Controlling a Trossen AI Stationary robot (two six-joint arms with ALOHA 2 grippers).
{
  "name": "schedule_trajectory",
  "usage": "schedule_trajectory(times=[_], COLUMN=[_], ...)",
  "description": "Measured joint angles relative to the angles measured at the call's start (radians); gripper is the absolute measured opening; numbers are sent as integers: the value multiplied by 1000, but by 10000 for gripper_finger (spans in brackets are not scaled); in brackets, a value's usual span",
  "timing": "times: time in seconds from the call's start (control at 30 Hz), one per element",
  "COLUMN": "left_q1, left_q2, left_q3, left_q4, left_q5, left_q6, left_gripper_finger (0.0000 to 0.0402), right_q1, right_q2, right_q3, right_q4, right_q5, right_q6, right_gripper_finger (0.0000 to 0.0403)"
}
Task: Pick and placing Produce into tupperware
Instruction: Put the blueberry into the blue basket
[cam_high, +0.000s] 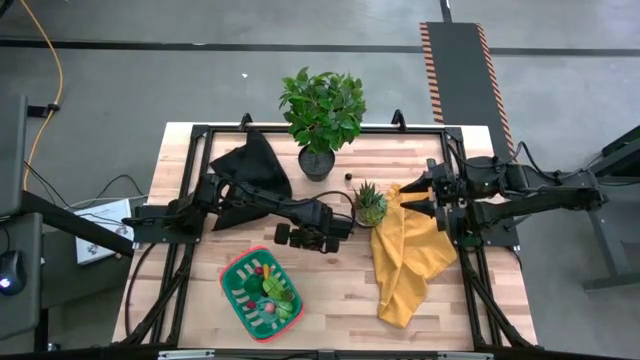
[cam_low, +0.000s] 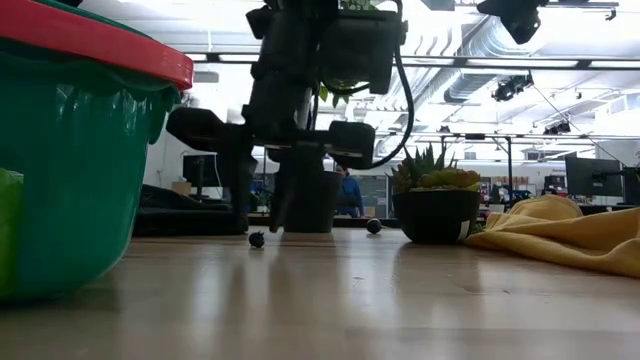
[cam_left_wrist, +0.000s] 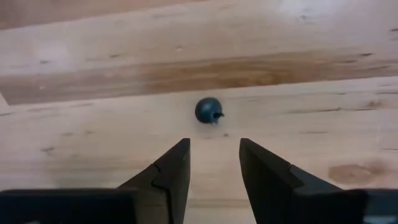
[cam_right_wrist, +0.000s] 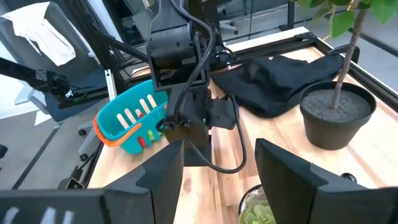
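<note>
A small dark blue berry (cam_left_wrist: 208, 110) lies on the wooden table, just beyond the fingertips of my left gripper (cam_left_wrist: 214, 144). That gripper (cam_high: 308, 240) points straight down at the table's middle, open, with bare wood between its fingers. The green tupperware with a red rim (cam_high: 232, 275) stands near the front edge and holds several green, red and pink produce pieces (cam_high: 268, 288). A second small dark ball (cam_high: 349, 177) rests on the table by the big plant's pot. My right gripper (cam_right_wrist: 217, 168) waits open, high over the table's right side, and holds nothing.
A large leafy potted plant (cam_high: 322, 110) stands at the far middle, with a small spiky potted plant (cam_high: 370, 203) right of my left gripper. A black cloth (cam_high: 250, 170) lies at the far left and a yellow cloth (cam_high: 405, 260) at the right.
</note>
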Motion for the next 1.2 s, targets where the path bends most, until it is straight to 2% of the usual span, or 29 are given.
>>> schedule_trajectory(times=[0.6, 1.2], left_q1=[0, 1], left_q2=[0, 0], left_q3=[0, 0], left_q4=[0, -8], left_q5=[-89, -106], left_q6=[9, 17], left_gripper_finger=[126, 126], right_q1=[-1, -1], right_q2=[1, 1], right_q3=[0, 0], right_q4=[0, 0], right_q5=[-2, -2], right_q6=[5, 8], right_gripper_finger=[191, 191])
